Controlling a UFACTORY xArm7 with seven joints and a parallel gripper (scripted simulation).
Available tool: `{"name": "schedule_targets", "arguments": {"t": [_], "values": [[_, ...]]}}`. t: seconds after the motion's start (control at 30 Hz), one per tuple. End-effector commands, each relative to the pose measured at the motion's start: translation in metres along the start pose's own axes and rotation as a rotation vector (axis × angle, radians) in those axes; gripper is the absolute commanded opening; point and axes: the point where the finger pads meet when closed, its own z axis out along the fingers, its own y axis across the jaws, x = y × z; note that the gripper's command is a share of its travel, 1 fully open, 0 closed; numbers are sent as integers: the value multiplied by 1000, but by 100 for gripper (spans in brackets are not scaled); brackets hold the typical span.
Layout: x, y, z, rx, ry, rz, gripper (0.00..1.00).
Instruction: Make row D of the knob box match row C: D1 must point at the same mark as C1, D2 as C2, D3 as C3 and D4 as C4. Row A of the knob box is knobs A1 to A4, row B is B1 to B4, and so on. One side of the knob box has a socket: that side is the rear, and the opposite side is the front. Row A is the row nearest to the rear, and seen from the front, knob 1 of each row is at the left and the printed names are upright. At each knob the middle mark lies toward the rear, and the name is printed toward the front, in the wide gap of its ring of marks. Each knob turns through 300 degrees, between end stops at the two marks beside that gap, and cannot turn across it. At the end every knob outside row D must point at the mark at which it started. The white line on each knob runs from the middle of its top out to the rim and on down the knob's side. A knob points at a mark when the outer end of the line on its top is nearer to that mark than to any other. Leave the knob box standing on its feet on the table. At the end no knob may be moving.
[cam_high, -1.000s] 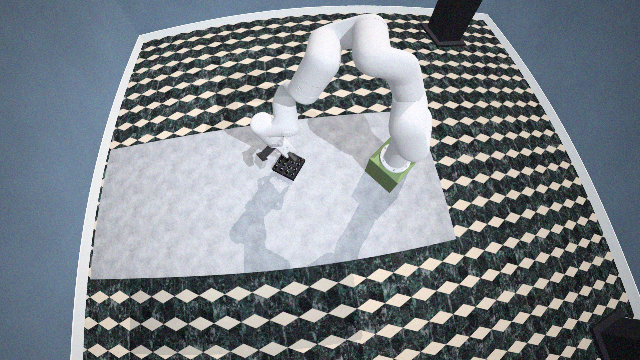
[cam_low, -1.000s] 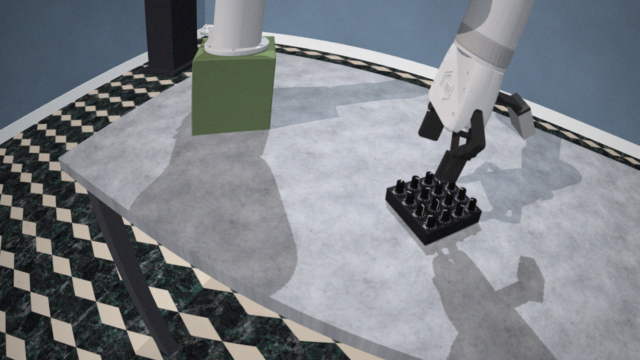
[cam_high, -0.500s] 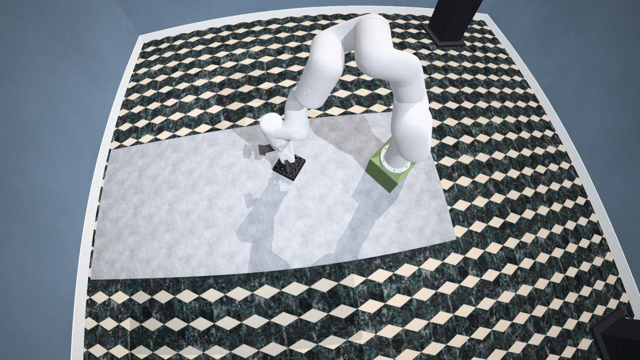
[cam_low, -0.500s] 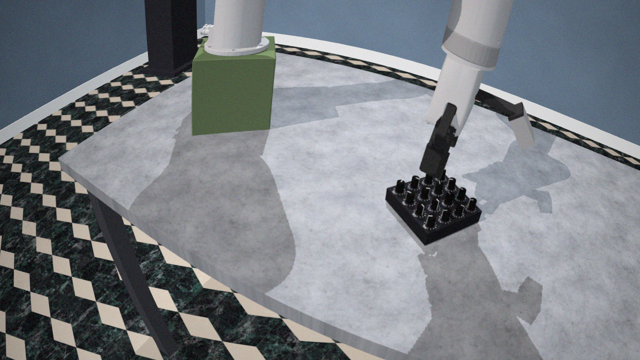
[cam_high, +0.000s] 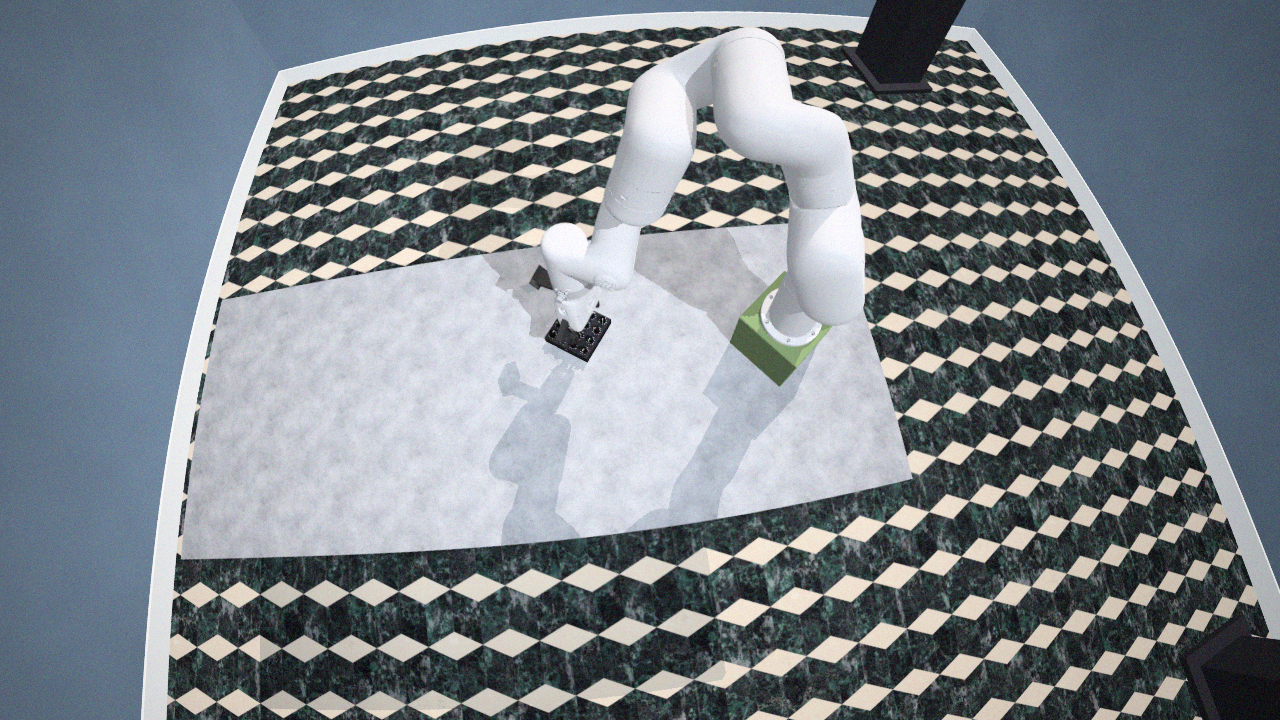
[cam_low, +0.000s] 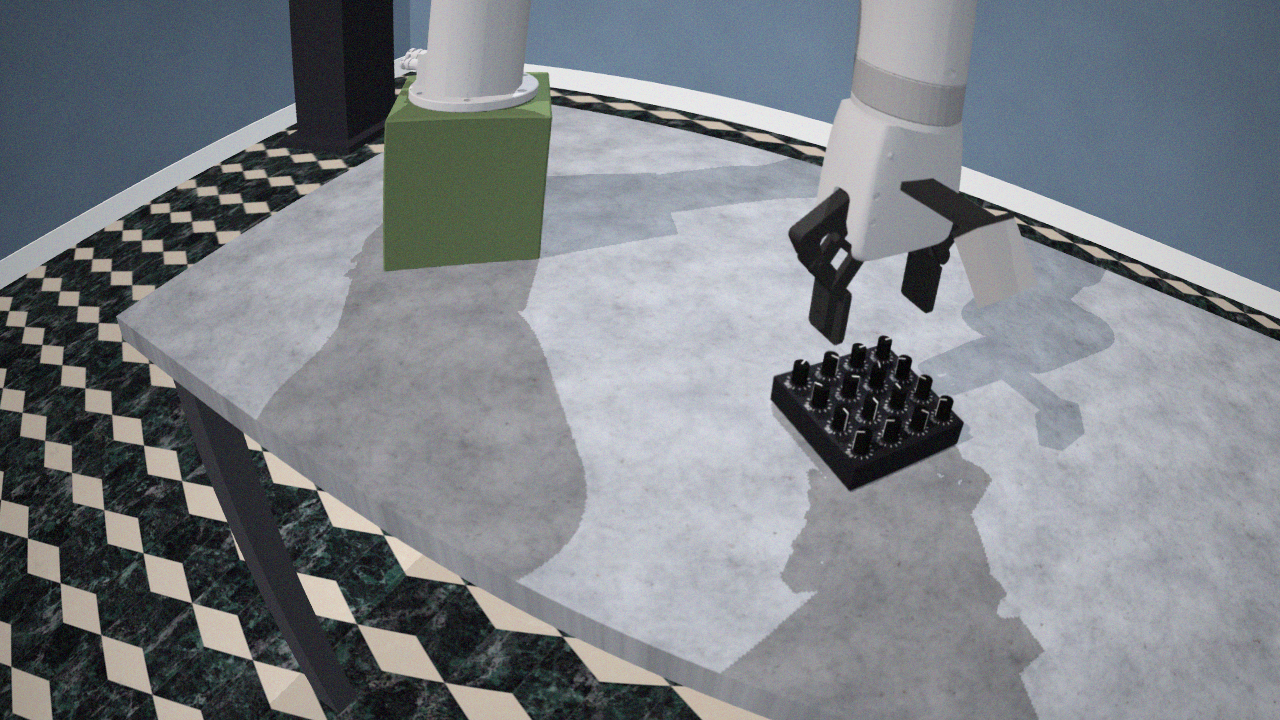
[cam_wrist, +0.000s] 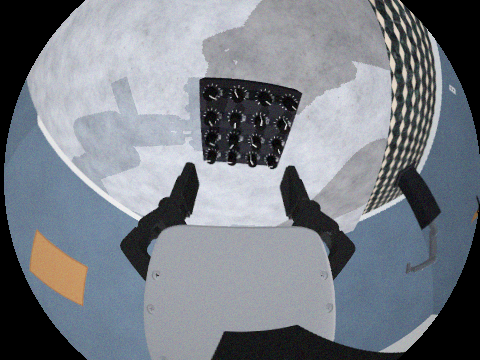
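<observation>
From where I sat, I saw a checkered floor below blue walls. A dark pillar rose from the floor. My wrist view caught an orange panel against the blue.

The gripper points downward — fingers spread wide, nothing between them.
</observation>
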Motion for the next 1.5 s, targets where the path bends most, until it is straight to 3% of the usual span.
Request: {"name": "schedule_targets", "arguments": {"t": [0.0, 1.47], "values": [[1, 0, -1, 0, 21, 61, 100], [1, 0, 0, 5, 29, 113, 100]]}}
